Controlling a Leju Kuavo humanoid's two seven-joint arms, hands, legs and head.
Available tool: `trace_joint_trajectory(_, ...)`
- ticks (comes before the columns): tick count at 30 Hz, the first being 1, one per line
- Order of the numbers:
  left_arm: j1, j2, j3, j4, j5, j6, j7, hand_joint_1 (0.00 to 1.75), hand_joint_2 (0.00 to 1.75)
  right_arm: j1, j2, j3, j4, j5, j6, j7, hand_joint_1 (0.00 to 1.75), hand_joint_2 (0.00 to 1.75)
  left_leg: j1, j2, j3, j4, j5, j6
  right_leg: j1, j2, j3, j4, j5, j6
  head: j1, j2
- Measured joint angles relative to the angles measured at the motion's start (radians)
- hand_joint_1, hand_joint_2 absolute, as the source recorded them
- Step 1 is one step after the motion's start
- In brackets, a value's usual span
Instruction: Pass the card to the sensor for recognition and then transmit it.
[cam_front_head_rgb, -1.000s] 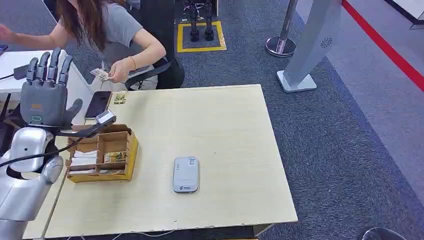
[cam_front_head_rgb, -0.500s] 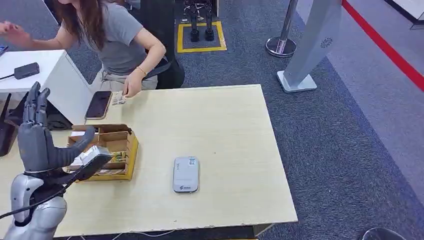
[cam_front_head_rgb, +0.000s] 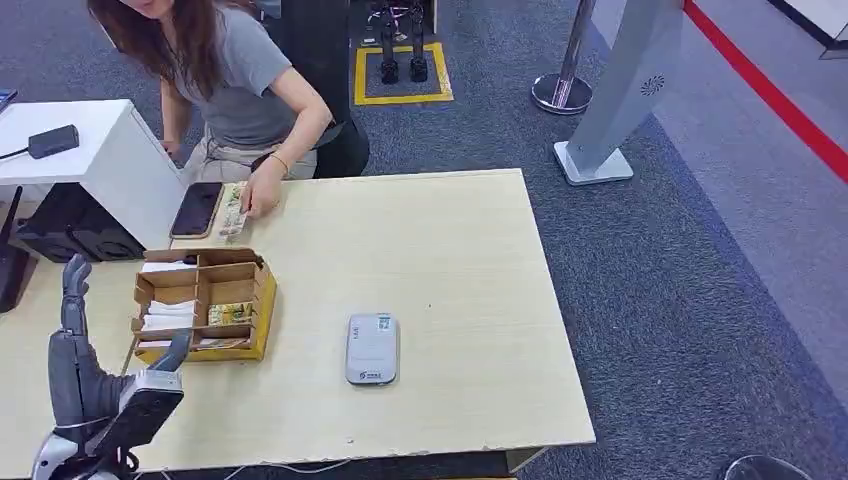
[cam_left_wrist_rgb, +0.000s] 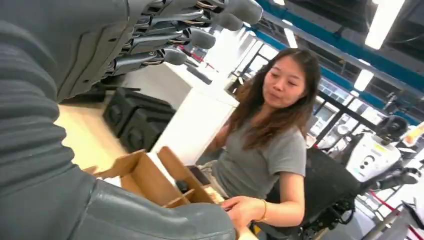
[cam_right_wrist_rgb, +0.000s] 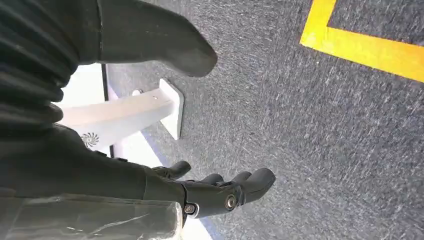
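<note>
My left hand (cam_front_head_rgb: 85, 375) is sitting low, fingers (cam_front_head_rgb: 74, 290) pointing straight up and spread, thumb sticking out sideways, holding nothing. My right hand (cam_right_wrist_rgb: 150, 125) is hanging loose, fingers (cam_right_wrist_rgb: 235, 192) half-stretched, empty too.

tabletop (cam_front_head_rgb: 450, 260): pale wood-look laminate, matt and smooth, with a chipped front edge
sorting box (cam_front_head_rgb: 262, 300): brown corrugated cardboard, matt, with paper slips in its compartments
sensor (cam_front_head_rgb: 372, 348): light grey plastic, smooth with a slight sheen, a small printed label at one end
phone (cam_front_head_rgb: 197, 208): glossy black glass face
left hand (cam_front_head_rgb: 78, 375): dark grey matt plastic with a ribbed cover at the wrist
right hand (cam_right_wrist_rgb: 220, 192): dark matt plastic fingers with small metal screws
floor (cam_front_head_rgb: 680, 270): grey-blue carpet, rough short pile, with glossy yellow tape lines
stanchion (cam_front_head_rgb: 566, 70): polished shiny metal
person's shirt (cam_front_head_rgb: 240, 85): soft grey matt cloth
</note>
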Motion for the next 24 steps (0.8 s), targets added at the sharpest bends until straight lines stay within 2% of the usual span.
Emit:
trace_joint_trajectory(9, 0.064, -0.036, 0.049, -0.033, 0.071, -0.018, -0.043, 0.0, 1.75, 0.003, 0.0, -0.002, 0.0, 0.002, -0.053, -0.012, 0.0, 1.75, 0.0, 0.0, 0.0, 0.0, 0.0, 0.0, 0.0, -0.001, 0.0, 0.0, 0.0, 0.0, 0.0, 0.0)
trace_joint_trajectory(16, 0.064, -0.043, 0.057, -0.045, 0.081, -0.049, -0.048, 0.0, 1.75, 0.003, 0.0, -0.005, 0.0, 0.0, -0.027, 0.004, 0.0, 1.75, 0.0, -0.001, 0.0, 0.0, 0.0, 0.0, 0.0, -0.002, 0.0, 0.0, 0.0, 0.0, 0.0, 0.0)
trace_joint_trajectory(24, 0.061, -0.044, 0.062, -0.06, 0.079, -0.048, -0.063, 0.0, 1.75, 0.003, 0.0, -0.012, 0.0, 0.0, -0.001, 0.04, 0.0, 1.75, 0.0, -0.001, 0.0, 0.0, 0.0, 0.0, 0.0, -0.002, 0.0, 0.0, 0.0, 0.0, 0.0, 0.0)
